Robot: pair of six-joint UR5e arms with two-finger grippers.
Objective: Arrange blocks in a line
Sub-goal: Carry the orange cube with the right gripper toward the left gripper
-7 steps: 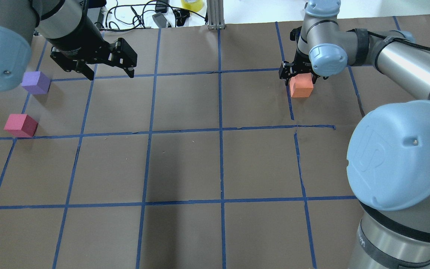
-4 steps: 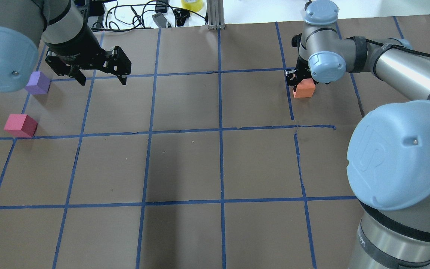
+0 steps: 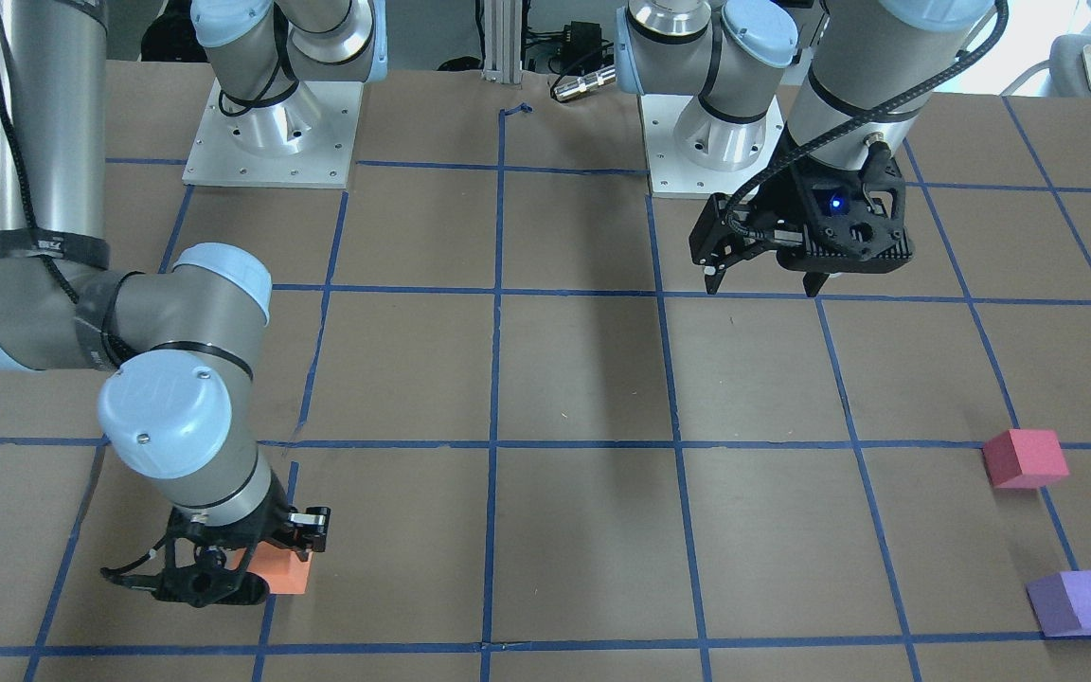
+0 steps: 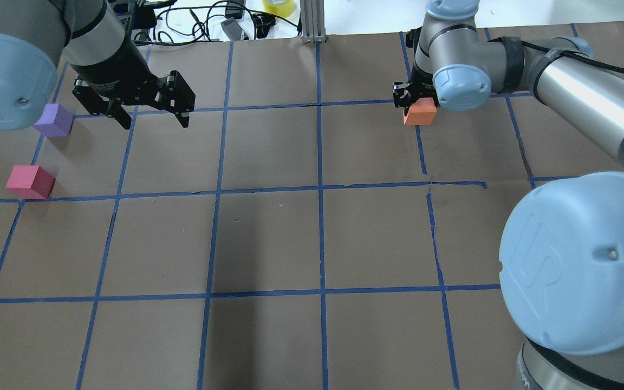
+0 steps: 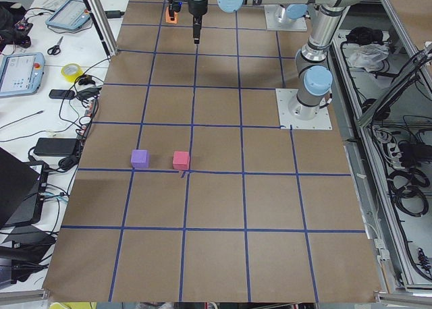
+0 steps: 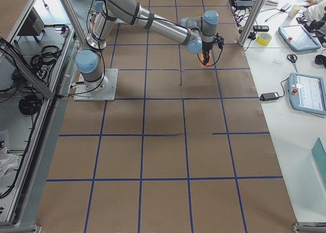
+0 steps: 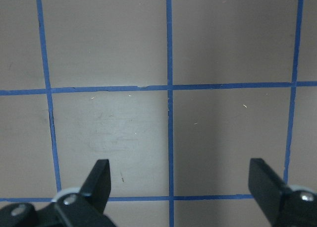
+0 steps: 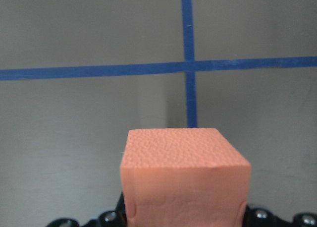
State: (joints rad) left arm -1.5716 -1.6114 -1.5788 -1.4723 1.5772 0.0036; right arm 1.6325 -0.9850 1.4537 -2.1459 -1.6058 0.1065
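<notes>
The R gripper (image 4: pixel 413 106) is pinching the orange block (image 4: pixel 420 115) btwn its fingers. It's holding it over the far right part of the table (image 4: pixel 268 244), right by a spot where 2 blue tape lines (image 4: pixel 318 162) are crossing. Can't tell if the block is touching the table or hanging just over it.

The L gripper (image 4: pixel 155 123) is hanging up over the table w/ its fingers spread wide & nothing btwn them. In its wrist view only brown table & blue lines are showing under it.

The purple block (image 4: pixel 53 120) is sitting on the table at the far left, apart from the L gripper. The pink block (image 4: pixel 30 182) is sitting near the purple one, closer to the robot, not touching it. Both are lying well apart from the orange block, & no gripper is touching them.
</notes>
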